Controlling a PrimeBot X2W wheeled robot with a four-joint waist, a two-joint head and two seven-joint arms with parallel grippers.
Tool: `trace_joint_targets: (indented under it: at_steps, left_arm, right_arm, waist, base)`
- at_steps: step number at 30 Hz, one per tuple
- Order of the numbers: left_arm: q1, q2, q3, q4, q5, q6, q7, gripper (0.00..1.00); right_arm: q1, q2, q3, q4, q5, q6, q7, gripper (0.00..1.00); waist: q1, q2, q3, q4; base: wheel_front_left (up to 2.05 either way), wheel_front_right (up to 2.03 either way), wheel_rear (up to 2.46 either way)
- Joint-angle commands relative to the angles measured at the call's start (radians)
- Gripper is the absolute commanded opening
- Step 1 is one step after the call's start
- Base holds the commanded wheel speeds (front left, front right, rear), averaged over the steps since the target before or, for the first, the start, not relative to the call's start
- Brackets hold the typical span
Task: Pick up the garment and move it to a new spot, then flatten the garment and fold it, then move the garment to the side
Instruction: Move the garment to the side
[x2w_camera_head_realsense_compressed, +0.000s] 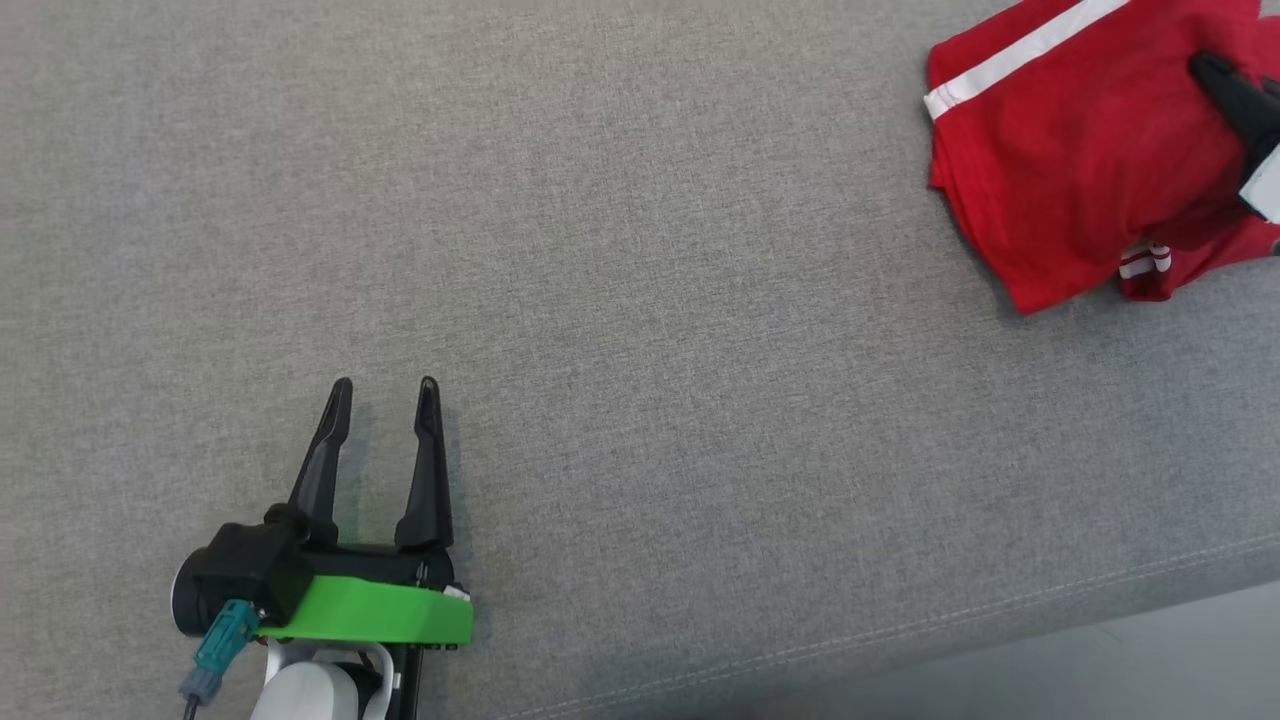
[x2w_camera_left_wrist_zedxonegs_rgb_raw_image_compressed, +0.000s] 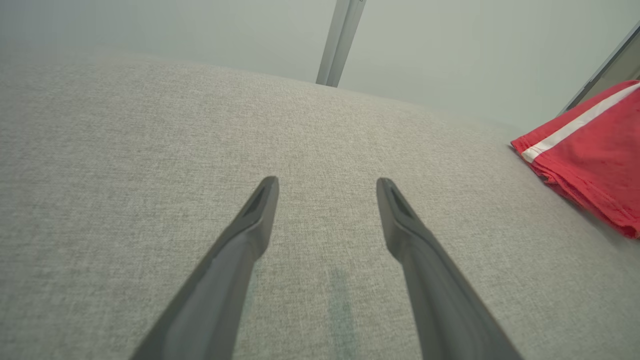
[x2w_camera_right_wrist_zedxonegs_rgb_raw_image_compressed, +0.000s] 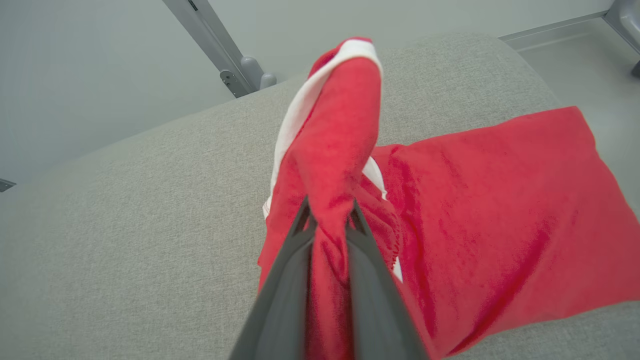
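Grey woven cloth covers the wide padded surface (x2w_camera_head_realsense_compressed: 640, 250) under both arms. A stitched seam runs along its near edge, and beyond that edge you see a strip of pale floor (x2w_camera_head_realsense_compressed: 1150, 660).

At the far right of the head view lies the red soft-cloth garment with white stripes (x2w_camera_head_realsense_compressed: 1080, 150). It rests on the surface in loose folds, with one white band crossing its upper left corner. In the right wrist view, the larger part of the garment (x2w_camera_right_wrist_zedxonegs_rgb_raw_image_compressed: 500, 210) lies flat on the grey cloth. A narrow fold of it rises up as a ridge with a white band along its top. From the left wrist view you see the garment (x2w_camera_left_wrist_zedxonegs_rgb_raw_image_compressed: 590, 155) at the right edge, with its layered hems stacked.

Your right gripper (x2w_camera_right_wrist_zedxonegs_rgb_raw_image_compressed: 330, 204) has its two dark fingers pressed close together, pinching that raised fold of red cloth between them. In the head view the right gripper (x2w_camera_head_realsense_compressed: 1215, 75) sits on top of the garment near the picture's right edge.

Your left gripper (x2w_camera_head_realsense_compressed: 386, 382) is at the lower left with its fingers spread and nothing between them, well apart from the garment. It carries a bright green plate (x2w_camera_head_realsense_compressed: 370, 610) and a teal plug (x2w_camera_head_realsense_compressed: 220, 645).

A small white striped patch (x2w_camera_head_realsense_compressed: 1145, 260) shows at the garment's lower edge; it is too small to read.
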Motion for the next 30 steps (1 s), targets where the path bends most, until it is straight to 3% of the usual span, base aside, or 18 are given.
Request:
trace_joint_targets:
  at_steps: [1,12,19,21,26,30]
  left_arm:
    - [-0.009,0.004,0.003,0.006,0.009,-0.011,0.0,1.0]
    - [-0.046,0.004,0.028,0.027,0.049,-0.04,0.0,1.0]
    - [-0.052,0.016,0.028,0.053,0.095,-0.049,0.0,1.0]
    - [-0.05,0.015,0.041,0.064,0.089,-0.05,0.0,1.0]
    - [-0.05,0.013,0.063,0.089,0.083,-0.053,0.001,1.0]
    - [-0.048,0.008,0.077,0.084,0.075,-0.055,0.001,1.0]
  right_arm:
    - [0.008,-0.004,-0.026,-0.007,-0.015,0.0,0.016,0.0]
    - [-0.007,-0.007,-0.147,0.014,-0.099,0.0,0.073,0.0]
    - [-0.007,-0.084,-0.189,0.11,-0.202,0.0,-0.008,0.0]
    - [-0.006,-0.099,-0.21,0.158,-0.269,0.0,-0.078,1.0]
    - [0.0,-0.095,-0.242,0.297,-0.424,0.0,-0.207,1.0]
    - [-0.001,-0.091,-0.244,0.303,-0.481,-0.001,-0.349,1.0]
  waist:
    - [0.0,-0.0001,0.029,-0.018]
    - [0.0,-0.0001,0.089,-0.01]
    - [0.0,-0.0001,0.131,0.022]
    - [0.0,-0.0001,0.141,0.028]
    - [0.0,-0.0001,0.142,0.04]
    - [0.0,-0.0001,0.118,0.045]
  base:
    - [0.0,0.0,0.0]
    - [0.0,0.0,0.0]
    - [0.0,0.0,0.0]
    - [0.0,0.0,0.0]
    - [0.0,0.0,0.0]
    - [0.0,0.0,0.0]
